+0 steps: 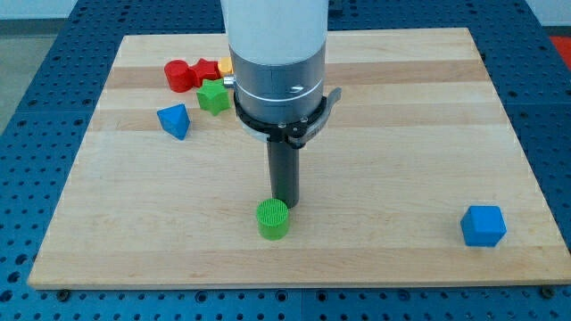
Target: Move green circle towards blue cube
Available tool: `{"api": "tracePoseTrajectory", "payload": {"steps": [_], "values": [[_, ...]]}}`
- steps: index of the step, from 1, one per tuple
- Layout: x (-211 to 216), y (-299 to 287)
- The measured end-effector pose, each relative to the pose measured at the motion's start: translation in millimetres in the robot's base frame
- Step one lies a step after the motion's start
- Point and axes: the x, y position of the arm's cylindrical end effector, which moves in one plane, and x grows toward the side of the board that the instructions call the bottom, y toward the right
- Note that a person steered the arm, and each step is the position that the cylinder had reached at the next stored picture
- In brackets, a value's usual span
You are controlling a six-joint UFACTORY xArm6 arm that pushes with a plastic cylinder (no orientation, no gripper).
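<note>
The green circle (273, 218) is a short green cylinder near the view's bottom centre of the wooden board (393, 134). The blue cube (484, 226) sits far to its right, near the board's bottom right corner. My tip (285, 203) is the lower end of the dark rod; it stands just behind and slightly right of the green circle, touching or nearly touching its top-right edge.
At the view's top left lie a blue triangular block (175, 120), a green star block (213, 96), a red block (179, 75), a second red block (206, 69) and a yellow block (226, 65) partly hidden by the arm's white body (275, 53).
</note>
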Motion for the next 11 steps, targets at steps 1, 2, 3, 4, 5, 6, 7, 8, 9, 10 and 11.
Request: {"api": "tracePoseTrajectory", "payload": {"steps": [1,2,3,4,5,6,7,8,9,10,11], "values": [[-23,-16],[-32,-71],[-6,-104],[17,-96],[22,-43],[22,40],[20,58],[22,25],[51,11],[70,41],[63,82]]}}
